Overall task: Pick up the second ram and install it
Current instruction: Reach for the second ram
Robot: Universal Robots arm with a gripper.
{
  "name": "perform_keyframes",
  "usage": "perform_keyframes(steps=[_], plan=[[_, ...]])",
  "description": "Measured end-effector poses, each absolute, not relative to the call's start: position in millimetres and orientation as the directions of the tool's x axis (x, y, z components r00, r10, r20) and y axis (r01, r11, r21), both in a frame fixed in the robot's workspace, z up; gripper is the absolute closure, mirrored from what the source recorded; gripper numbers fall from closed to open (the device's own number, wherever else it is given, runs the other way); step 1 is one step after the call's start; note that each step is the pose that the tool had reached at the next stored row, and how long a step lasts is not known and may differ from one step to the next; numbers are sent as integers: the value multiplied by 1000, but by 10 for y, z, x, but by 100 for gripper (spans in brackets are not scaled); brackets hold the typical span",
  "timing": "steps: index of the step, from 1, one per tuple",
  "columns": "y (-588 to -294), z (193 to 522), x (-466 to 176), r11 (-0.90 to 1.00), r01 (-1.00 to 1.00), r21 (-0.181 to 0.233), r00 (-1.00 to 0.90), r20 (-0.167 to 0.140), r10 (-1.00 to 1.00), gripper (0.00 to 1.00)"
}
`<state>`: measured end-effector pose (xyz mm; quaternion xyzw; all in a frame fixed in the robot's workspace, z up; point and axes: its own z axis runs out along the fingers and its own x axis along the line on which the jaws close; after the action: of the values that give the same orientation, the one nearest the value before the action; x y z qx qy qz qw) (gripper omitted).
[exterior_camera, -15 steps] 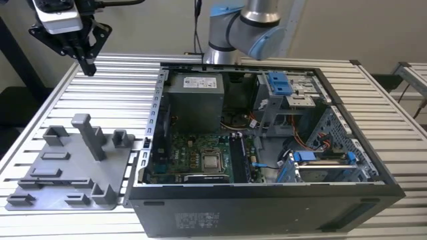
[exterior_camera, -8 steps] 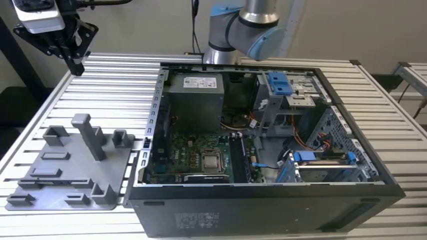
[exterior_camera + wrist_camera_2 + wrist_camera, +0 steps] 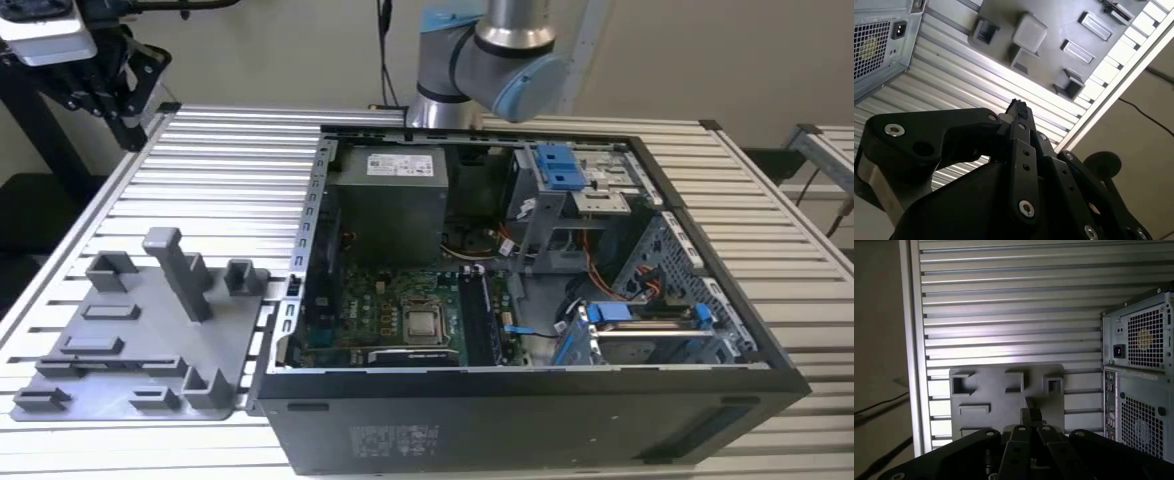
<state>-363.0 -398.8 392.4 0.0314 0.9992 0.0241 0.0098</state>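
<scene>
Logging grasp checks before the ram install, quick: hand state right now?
Hand: closed, fingertips meeting in both wrist views, nothing held between them.

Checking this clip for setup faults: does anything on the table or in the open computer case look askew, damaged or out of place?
Nothing stands out. The grey holder tray lies flat on the slatted table beside the open case, posts upright; cables lie inside the case. The gripper hangs above the tray.
</scene>
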Motion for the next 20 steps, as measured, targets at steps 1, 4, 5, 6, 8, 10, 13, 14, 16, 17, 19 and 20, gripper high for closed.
perform_keyframes(steps=[1,4,5,6,8,10,13,14,16,17,19,20], plan=[[-3988,3924,-3653,997,62,49,-998,-18,63,89],[-3988,3924,-3669,997,62,49,-998,-18,63,89],[-3988,3924,-3669,997,62,49,-998,-18,63,89],[-3988,3924,-3670,997,62,49,-998,-18,63,89],[-3988,3924,-3670,997,62,49,-998,-18,63,89],[-3988,3924,-3670,997,62,49,-998,-18,63,89],[-3988,3924,-3676,997,62,49,-998,-18,63,89],[-3988,3924,-3683,997,62,49,-998,-18,63,89],[-3988,3924,-3710,997,62,49,-998,-18,63,89],[-3988,3924,-3735,997,62,49,-998,-18,63,89],[-3988,3924,-3797,997,62,49,-998,-18,63,89],[-3988,3923,-3833,997,62,49,-998,-18,63,89]])
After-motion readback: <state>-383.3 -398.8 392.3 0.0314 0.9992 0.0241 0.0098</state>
